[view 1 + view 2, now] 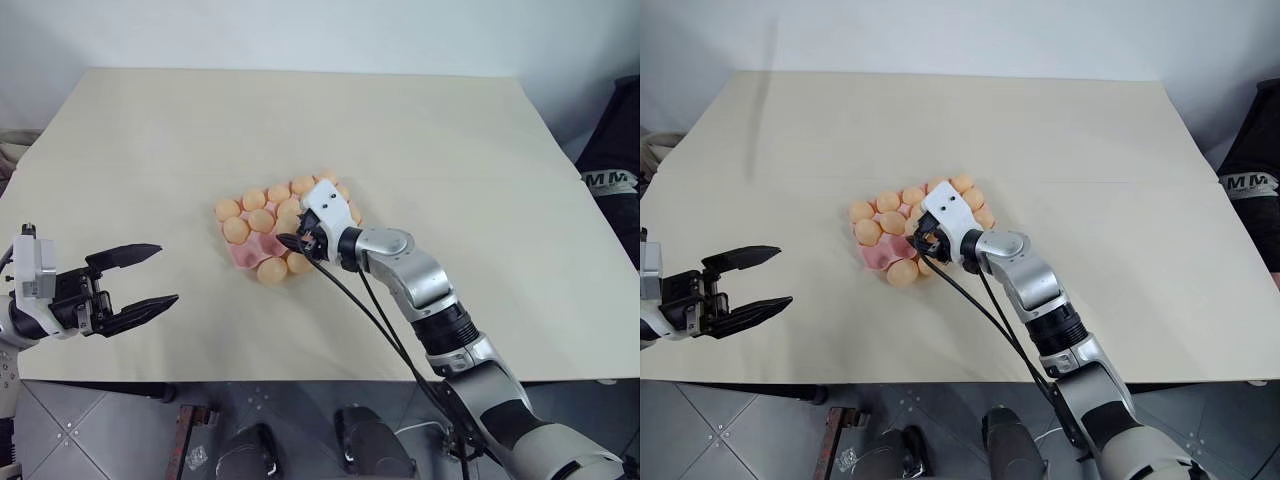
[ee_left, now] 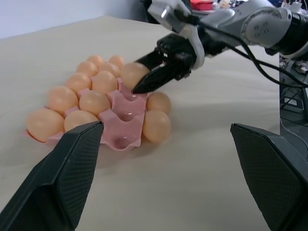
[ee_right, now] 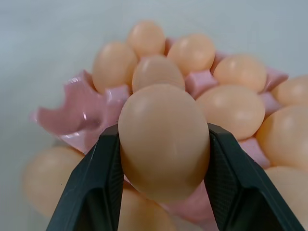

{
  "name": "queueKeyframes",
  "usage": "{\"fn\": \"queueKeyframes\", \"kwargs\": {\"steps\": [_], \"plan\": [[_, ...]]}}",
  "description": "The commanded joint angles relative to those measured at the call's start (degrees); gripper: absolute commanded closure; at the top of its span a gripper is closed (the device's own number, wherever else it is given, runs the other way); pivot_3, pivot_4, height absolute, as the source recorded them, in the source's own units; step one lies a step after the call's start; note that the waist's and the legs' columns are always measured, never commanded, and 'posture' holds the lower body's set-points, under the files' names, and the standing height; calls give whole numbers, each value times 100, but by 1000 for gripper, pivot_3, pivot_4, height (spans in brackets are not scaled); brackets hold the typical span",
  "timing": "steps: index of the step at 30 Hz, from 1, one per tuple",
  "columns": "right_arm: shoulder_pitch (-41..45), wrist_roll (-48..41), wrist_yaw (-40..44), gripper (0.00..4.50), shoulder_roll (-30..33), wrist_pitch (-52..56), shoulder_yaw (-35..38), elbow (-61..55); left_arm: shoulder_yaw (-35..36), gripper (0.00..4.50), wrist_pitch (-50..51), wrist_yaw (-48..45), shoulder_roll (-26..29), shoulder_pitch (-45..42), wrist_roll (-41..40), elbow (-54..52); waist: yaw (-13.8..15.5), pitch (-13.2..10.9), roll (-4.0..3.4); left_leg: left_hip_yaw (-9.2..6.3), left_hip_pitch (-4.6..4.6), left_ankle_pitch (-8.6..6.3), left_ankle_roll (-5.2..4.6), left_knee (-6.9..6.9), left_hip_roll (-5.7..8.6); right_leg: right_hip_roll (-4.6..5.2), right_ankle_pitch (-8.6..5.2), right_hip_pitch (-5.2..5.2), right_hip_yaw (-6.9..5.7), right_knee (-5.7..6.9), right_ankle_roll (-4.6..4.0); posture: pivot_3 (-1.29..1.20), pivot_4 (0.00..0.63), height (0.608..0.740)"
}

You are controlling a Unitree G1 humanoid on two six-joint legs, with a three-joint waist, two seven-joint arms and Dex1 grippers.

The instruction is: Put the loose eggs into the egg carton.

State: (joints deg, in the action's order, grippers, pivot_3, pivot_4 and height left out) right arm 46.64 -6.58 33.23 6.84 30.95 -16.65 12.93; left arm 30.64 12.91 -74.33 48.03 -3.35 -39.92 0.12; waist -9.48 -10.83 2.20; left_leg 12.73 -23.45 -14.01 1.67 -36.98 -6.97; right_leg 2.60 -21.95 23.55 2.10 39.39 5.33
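Observation:
The pink egg carton (image 1: 248,254) lies mid-table with eggs in several of its cups; a few cups near its front stand bare (image 2: 126,109). My right gripper (image 1: 291,241) hovers over the carton, shut on one peach-orange egg (image 3: 163,142) that sits between its two black fingers (image 3: 96,192). Two loose eggs (image 1: 272,270) (image 2: 156,126) rest on the table against the carton's near edge. My left gripper (image 1: 168,273) hangs open and empty well to the left, near the table's front edge, pointing toward the carton.
The beige table (image 1: 450,140) has wide bare room on every side of the carton. Black cables (image 1: 370,310) trail from my right wrist over the front edge. A dark object (image 1: 612,185) stands past the table's right side.

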Motion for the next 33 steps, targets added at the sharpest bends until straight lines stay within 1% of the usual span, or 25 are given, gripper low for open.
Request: {"fn": "queueKeyframes", "kwargs": {"steps": [1,2,3,4,5,6,7,9,10,16,21,26,30,33], "plan": [[188,120,19,2325,-40,-281,4,69,200,0,-81,54,-13,82,-113,-248,-3,0,0,0,0,0,0,0,0,0,0,0,0,1,0,0,150,740],[202,146,10,2325,-49,-308,14,118,205,0,-81,62,-16,89,-115,-257,-10,0,0,0,0,0,0,0,0,0,0,0,0,1,0,0,150,740],[212,158,15,2002,-56,-317,28,143,208,0,-77,75,-19,98,-121,-272,-19,0,0,0,1,0,0,1,-1,0,0,0,0,1,0,0,150,740],[226,162,25,1867,-64,-320,41,161,209,0,-76,87,-21,104,-123,-281,-23,0,0,0,1,0,0,0,-2,-1,0,1,0,1,0,0,150,740],[241,159,12,1616,-80,-318,68,171,209,0,-79,93,-23,109,-125,-287,-25,0,0,0,1,0,1,0,-3,-2,0,1,0,2,0,0,150,740],[256,150,7,1236,-90,-308,91,166,210,0,-78,101,-24,114,-128,-292,-25,0,0,0,1,1,1,0,-3,-2,0,1,0,3,0,0,150,740],[267,127,8,1002,-98,-291,116,139,210,0,-79,109,-25,114,-130,-295,-24,0,0,0,1,1,2,0,-3,-2,0,1,1,4,0,0,150,740],[271,84,46,244,-95,-251,143,51,209,0,-78,120,-25,116,-135,-303,-24,0,0,0,2,1,2,0,-2,-1,0,0,0,3,0,0,150,740],[264,60,81,71,-87,-237,148,-4,208,0,-79,122,-25,115,-136,-304,-23,0,0,0,1,1,2,0,-2,-1,0,0,0,3,0,0,150,740],[156,-350,439,71,35,199,329,-690,149,0,-79,121,-12,43,-127,-257,-20,0,0,0,1,1,2,4,-2,-1,0,1,0,1,0,0,150,740],[3,-1028,968,71,495,719,732,-1495,79,0,-64,119,-13,-45,-104,-197,5,0,1,-5,-1,0,2,9,1,2,0,-1,-5,-4,0,0,150,740],[-260,-1766,1818,71,1330,890,1280,-1854,9,0,-41,181,-49,-93,-59,-160,29,0,1,-5,-1,0,2,9,3,3,0,-6,-5,-16,0,0,150,740],[-712,-2154,2947,71,2396,550,1727,-1771,17,0,23,274,-49,-69,-36,-139,68,0,1,-7,-1,-1,0,19,4,2,0,-13,-6,-35,0,0,150,740],[-1060,-2291,3659,71,3140,272,2037,-1446,54,0,64,325,-8,-21,-10,-73,106,-1,1,-5,1,0,-1,35,6,2,0,-14,-4,-52,0,0,150,740]]}}
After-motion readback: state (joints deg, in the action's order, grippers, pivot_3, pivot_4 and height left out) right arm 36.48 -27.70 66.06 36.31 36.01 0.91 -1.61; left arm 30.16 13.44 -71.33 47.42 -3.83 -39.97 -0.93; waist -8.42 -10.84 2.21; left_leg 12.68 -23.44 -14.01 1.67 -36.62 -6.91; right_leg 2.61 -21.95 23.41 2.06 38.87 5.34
